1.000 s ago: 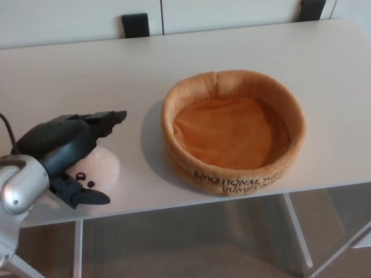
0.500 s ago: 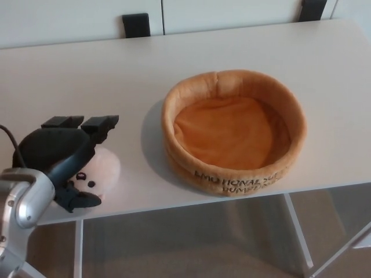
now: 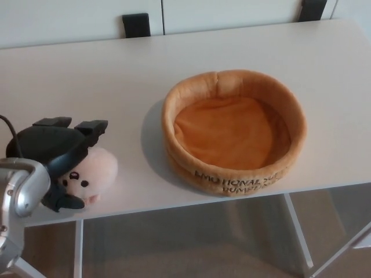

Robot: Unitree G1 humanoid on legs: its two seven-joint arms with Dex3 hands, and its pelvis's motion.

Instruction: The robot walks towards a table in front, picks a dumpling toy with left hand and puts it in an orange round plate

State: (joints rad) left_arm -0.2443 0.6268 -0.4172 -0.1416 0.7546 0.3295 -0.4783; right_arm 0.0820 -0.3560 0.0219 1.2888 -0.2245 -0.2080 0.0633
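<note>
Showing at the lower left of the frame: a left hand [image 3: 55, 156] in matte black, with a rounded, domed back and thick fingers [image 3: 91, 127] ending in blocky, squared-off tips. Tapering to a blunt dark point at the lowest digit. Joining below to a silver-grey metallic forearm [image 3: 16, 191], cylindrical and glossy, catching light. Trailing a thin black cable [image 3: 7, 124] in a curve at the far left edge.
</note>
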